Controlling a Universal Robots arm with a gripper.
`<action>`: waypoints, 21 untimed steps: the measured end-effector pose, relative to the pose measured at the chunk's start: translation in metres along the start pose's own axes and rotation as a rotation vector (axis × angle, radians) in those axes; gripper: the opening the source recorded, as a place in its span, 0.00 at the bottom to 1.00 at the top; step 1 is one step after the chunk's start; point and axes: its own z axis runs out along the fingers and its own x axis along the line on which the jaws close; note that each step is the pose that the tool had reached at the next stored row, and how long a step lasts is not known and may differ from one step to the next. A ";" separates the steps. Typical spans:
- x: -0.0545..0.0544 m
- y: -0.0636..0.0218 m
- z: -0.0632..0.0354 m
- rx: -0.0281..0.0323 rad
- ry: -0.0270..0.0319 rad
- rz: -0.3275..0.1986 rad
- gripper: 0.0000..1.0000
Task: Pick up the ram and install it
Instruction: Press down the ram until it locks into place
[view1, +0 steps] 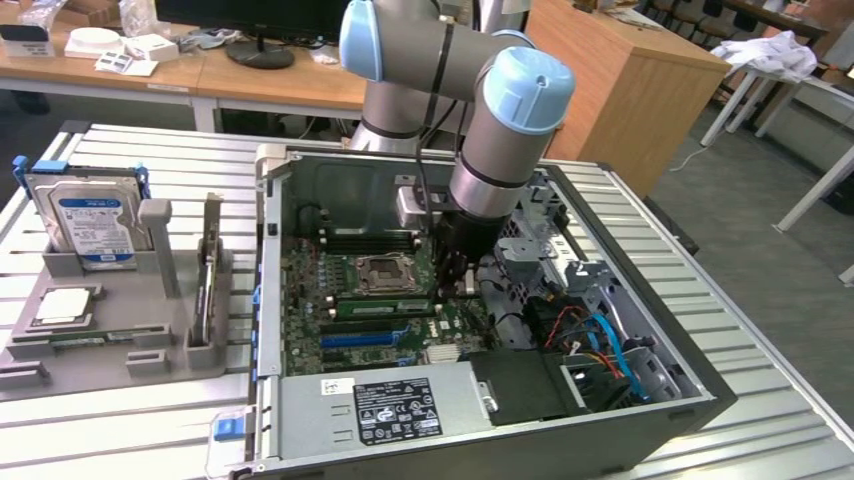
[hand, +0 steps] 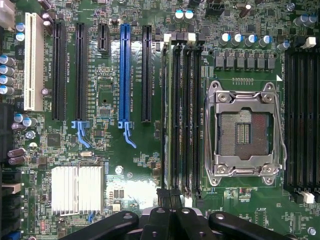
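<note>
The open computer case (view1: 641, 400) lies on the slatted tabletop (view1: 134, 440), its motherboard (hand: 110, 150) directly beneath the jaws. The arm (view1: 514, 110) reaches down into the case, the gripper (hand: 170, 207) closed with nothing between its jaws. Just ahead of the jaws, the ram (hand: 169, 115) sits seated in 1 slot, beside the CPU socket (hand: 243, 132).

Exterior view: high, angled down from in front of the open computer case (view1: 494, 420), taking in table (view1: 120, 440) and arm (view1: 501, 130), mid-distance. Wrist view: straight down, close over the motherboard (hand: 105, 150). Shared: CPU socket (view1: 387, 270) (hand: 245, 132), memory slots (view1: 380, 307) (hand: 182, 115), blue slot (view1: 360, 338) (hand: 124, 75).
</note>
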 end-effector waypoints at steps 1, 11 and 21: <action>0.000 0.0000 0.0001 0.0001 0.0001 0.000 0.11; 0.000 0.0000 0.0012 0.0004 0.0004 0.000 0.11; 0.000 0.0002 -0.0090 -0.0017 0.0001 0.000 0.11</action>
